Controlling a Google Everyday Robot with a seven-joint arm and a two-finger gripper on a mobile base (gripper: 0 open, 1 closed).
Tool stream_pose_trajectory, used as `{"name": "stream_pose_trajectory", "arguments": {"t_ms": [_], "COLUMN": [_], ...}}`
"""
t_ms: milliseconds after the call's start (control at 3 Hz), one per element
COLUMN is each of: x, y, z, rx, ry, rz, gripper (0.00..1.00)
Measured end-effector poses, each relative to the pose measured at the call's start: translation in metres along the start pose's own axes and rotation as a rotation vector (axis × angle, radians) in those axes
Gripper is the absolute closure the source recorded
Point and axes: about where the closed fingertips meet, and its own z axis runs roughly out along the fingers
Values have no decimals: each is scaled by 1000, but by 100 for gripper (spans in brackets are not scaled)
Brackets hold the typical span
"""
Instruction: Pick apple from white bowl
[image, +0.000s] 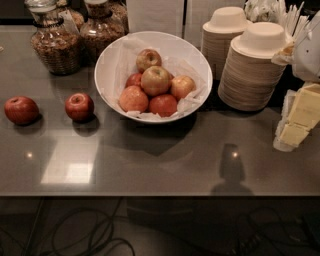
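Note:
The white bowl (112, 57) stands at the middle back of the counter, lined with crumpled white paper. It holds several apples. The pale yellow-green apple (155, 80) with a faint blush lies on top of the pile in the middle, with redder and orange-red apples around it. A white rounded part of my arm with the gripper (306, 52) shows at the right edge, well to the right of the bowl, right of the stacks of small bowls, and away from the apples.
Two deep red apples (79, 106) (21, 110) lie on the counter left of the bowl. Two glass jars (55, 42) stand at the back left. Stacks of beige disposable bowls (252, 70) stand right of the bowl. My gripper's pale yellow fingers show at the right edge.

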Motion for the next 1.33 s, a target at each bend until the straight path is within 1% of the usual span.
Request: {"name": "stream_pose_trajectory", "arguments": {"t_ms": [333, 667, 1000, 1333], "x": [0, -8, -34, -75], "y": [0, -3, -18, -35], "z": [0, 6, 34, 47], "rx": [0, 7, -3, -23], "ry": [0, -33, -109, -202], "rz": [0, 7, 18, 8], "gripper": [0, 0, 0, 0]}}
